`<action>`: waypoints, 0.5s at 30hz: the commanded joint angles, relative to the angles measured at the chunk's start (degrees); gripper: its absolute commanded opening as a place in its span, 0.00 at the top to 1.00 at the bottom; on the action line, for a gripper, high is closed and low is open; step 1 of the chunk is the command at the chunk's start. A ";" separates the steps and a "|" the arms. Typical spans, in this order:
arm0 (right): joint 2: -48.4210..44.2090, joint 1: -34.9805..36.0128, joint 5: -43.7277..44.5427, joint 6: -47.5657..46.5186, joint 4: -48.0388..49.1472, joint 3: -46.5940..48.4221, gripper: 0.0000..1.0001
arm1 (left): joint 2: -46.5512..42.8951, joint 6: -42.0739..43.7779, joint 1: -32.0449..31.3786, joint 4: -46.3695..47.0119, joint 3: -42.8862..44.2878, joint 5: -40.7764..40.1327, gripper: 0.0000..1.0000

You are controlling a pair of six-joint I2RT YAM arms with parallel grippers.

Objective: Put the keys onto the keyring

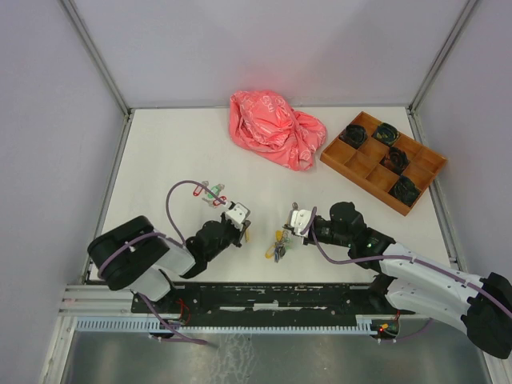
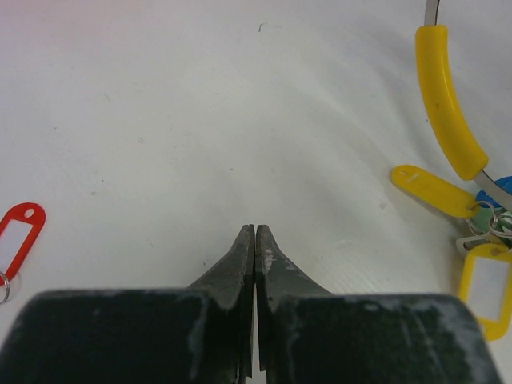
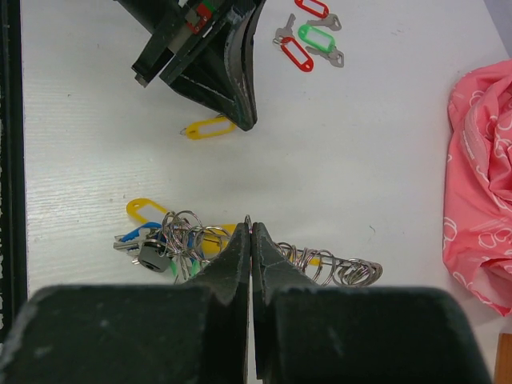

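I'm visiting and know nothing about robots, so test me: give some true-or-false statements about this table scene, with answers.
1. The left fingers and right fingers are both shut. True.
2. The pink bag sits inside the tray. False: it lies on the table beside it.
3. Keys with red and green tags lie apart from the bunch by the right fingers. True.
4. Every tray compartment is empty. False: four hold black objects.

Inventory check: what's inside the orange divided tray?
The orange tray holds four black objects, one per compartment; remaining compartments show bare floor. Anything beneath the objects is covered.
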 commanded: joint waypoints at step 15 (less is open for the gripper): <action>-0.59 0.08 0.01 -0.74 1.31 3.10 0.99 | 2.84 -0.50 0.34 10.62 -1.06 -3.21 0.79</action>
